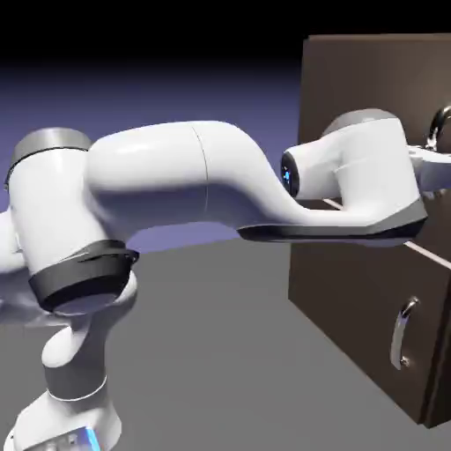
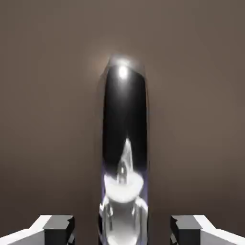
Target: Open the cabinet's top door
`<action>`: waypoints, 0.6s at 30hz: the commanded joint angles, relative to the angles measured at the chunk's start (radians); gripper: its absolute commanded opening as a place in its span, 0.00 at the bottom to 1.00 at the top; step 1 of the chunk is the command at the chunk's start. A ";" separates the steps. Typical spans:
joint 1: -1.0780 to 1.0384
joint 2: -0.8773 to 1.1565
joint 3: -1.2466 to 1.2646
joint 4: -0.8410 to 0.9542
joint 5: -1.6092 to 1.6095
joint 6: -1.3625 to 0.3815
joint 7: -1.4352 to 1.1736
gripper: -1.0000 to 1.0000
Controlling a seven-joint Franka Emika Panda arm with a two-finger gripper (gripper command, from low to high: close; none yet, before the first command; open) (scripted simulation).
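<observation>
- Exterior view: the cabinet (image 1: 370, 291) stands at the right of the frame on the grey table (image 1: 220, 352), its dark brown front facing left.
- Exterior view: the top door (image 1: 352, 88) occupies the upper part of that front and lies flush with it, not swung out; a thin pale seam separates it from the lower panel (image 1: 352, 308).
- Exterior view: the white arm (image 1: 203, 176) reaches level to the right, and its hand sits at the top door's silver handle (image 1: 438, 123) by the right edge; the pincer itself is cut off there.
- Exterior view: the lower panel's shorter handle (image 1: 403, 333) is untouched.
- Hand view: the pincer (image 2: 122, 229) points at brown door wood; the handle (image 2: 124, 143) runs upright between the two grey fingertips (image 2: 57, 228).
- Hand view: a visible gap remains on each side of the bar, and the pincer is wide open; a grip cannot be confirmed.
</observation>
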 commanded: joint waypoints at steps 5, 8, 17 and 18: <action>-0.181 0.022 0.123 -0.140 0.059 -0.073 0.004 0.00; -0.290 0.029 0.202 -0.216 0.099 -0.111 0.003 0.00; -0.616 0.024 0.459 -0.420 0.230 -0.197 0.003 0.00; -0.652 0.021 0.489 -0.440 0.246 -0.204 0.004 0.00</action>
